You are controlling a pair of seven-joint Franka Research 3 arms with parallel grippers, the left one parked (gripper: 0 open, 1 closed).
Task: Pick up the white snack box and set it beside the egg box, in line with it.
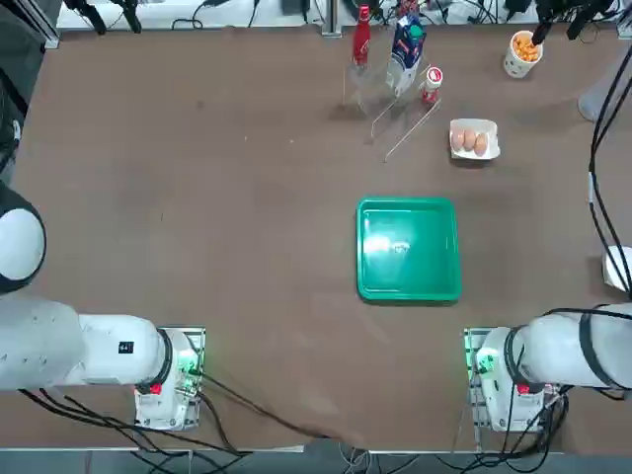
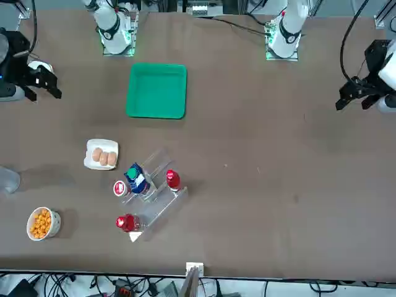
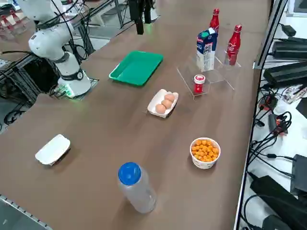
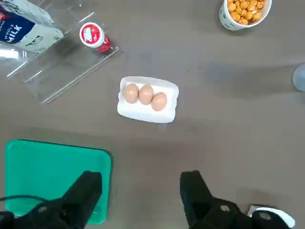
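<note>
Nothing done yet: the right gripper point(image 4: 140, 191) hangs high with fingers wide and empty, the snack box point(image 3: 53, 149) well apart from the egg box point(image 3: 162, 103).

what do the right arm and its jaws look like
The right arm is glossy white with rounded segments, a dark band at a joint, and black cables trailing over it. Its base glows green with a red spot. The right gripper is black, with two chunky matte jaws standing apart.
</note>
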